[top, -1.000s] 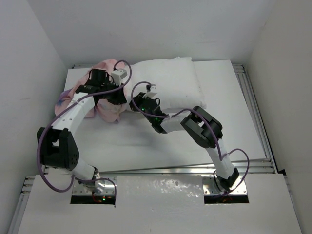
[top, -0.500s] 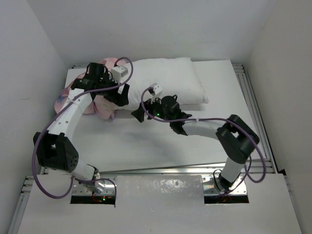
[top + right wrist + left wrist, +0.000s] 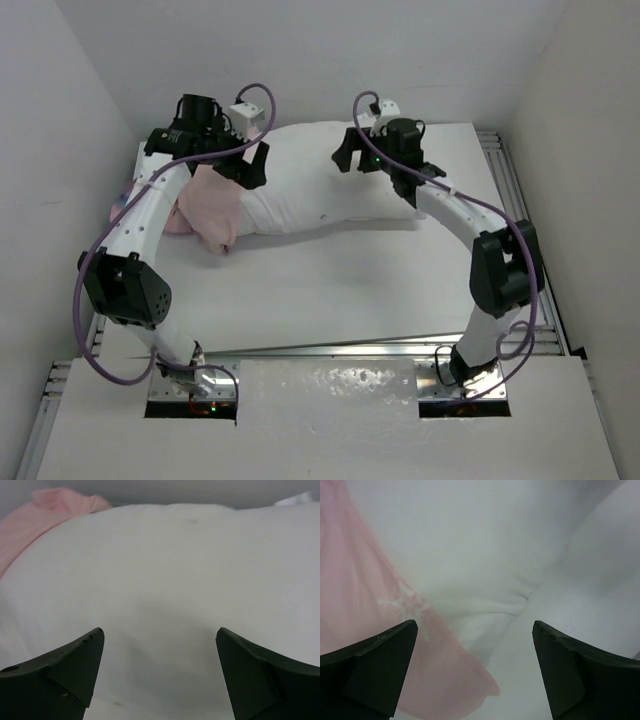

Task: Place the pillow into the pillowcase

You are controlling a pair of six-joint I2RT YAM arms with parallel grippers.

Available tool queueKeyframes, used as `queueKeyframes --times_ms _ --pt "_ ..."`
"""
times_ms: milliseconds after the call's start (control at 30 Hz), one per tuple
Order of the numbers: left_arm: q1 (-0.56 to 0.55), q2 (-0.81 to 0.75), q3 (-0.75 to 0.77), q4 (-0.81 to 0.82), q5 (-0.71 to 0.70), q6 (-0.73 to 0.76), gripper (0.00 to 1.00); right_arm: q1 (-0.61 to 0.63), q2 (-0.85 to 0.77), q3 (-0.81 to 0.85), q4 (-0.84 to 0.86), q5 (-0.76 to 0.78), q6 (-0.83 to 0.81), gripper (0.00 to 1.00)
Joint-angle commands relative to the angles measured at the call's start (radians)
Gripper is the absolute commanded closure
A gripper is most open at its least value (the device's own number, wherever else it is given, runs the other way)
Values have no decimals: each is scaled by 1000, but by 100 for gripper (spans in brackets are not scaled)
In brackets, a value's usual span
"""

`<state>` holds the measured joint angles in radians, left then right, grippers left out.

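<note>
Plainly, the left gripper (image 3: 474,650) stands spread wide with nothing between its dark fingers (image 3: 375,672), hanging over the spot where pink fabric meets white. The right gripper (image 3: 159,645) is likewise released and empty, poised above the large plump white pillow (image 3: 320,185). That pillow lies across the far part of the white table (image 3: 350,285). The thin pillowcase (image 3: 210,205), its pale pink inside showing and a purple edge at the far left, is bunched at the pillow's left end, overlapping it slightly; most of the pillow lies bare.
</note>
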<state>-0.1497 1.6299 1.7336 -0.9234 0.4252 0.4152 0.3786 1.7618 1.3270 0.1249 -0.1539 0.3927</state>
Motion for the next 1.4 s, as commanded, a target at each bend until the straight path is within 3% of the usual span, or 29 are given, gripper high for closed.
queueKeyframes --times_ms 0,33,100,167,300,367,400,467,500,533,567,600,700,800,867,967,1000,1033,1133,1200,1233,1267,1367 --pt "-2 36 41 156 -231 -122 4 -93 91 115 -77 109 76 9" --pt "-2 71 61 184 -346 -163 13 -124 137 153 -77 134 84 8" --pt "-2 120 117 254 -439 -191 20 -142 198 178 -48 212 49 7" --pt "-4 218 186 297 -561 -213 22 -147 229 192 -7 260 20 4" --pt "-5 412 373 221 -580 -213 25 -188 318 225 62 159 50 1" --pt "-11 493 411 170 -525 -202 32 -195 358 238 61 105 48 1" --pt "-13 511 405 164 -513 -202 44 -196 363 209 79 73 46 3" --pt "-16 509 367 190 -508 -202 63 -195 349 143 129 5 63 25" --pt "-17 501 322 205 -503 -200 82 -190 334 58 193 -53 90 37" --pt "-17 499 308 216 -496 -197 88 -184 314 4 228 -65 104 46" --pt "-17 501 304 219 -490 -194 94 -178 262 -52 264 -70 110 63" --pt "-17 508 308 215 -485 -187 100 -158 230 -171 335 -64 110 72" --pt "-17 495 317 198 -461 -174 100 -115 87 -407 441 -12 136 97" --pt "-21 429 279 208 -369 -158 100 -69 -95 -659 570 129 182 100" --pt "-25 363 219 250 -314 -141 100 3 -207 -766 602 134 123 100" --pt "-40 299 149 304 -251 -90 100 128 -295 -772 465 -28 -57 100" --pt "-50 289 126 311 -244 -78 100 153 -309 -761 416 -180 -96 98" --pt "-51 274 113 314 -235 -60 100 187 -336 -737 316 -266 -145 76" --pt "-53 265 80 316 -233 -29 100 200 -387 -660 123 -479 -173 45" --pt "-51 269 64 320 -243 -21 100 201 -456 -589 -3 -495 -208 26" --pt "-53 272 61 325 -249 -10 100 201 -478 -501 -116 -442 -238 9" --pt "-51 277 57 330 -264 -10 100 201 -498 -452 -180 -405 -265 1" --pt "-53 291 55 334 -295 -4 100 200 -535 -287 -293 -245 -334 1"
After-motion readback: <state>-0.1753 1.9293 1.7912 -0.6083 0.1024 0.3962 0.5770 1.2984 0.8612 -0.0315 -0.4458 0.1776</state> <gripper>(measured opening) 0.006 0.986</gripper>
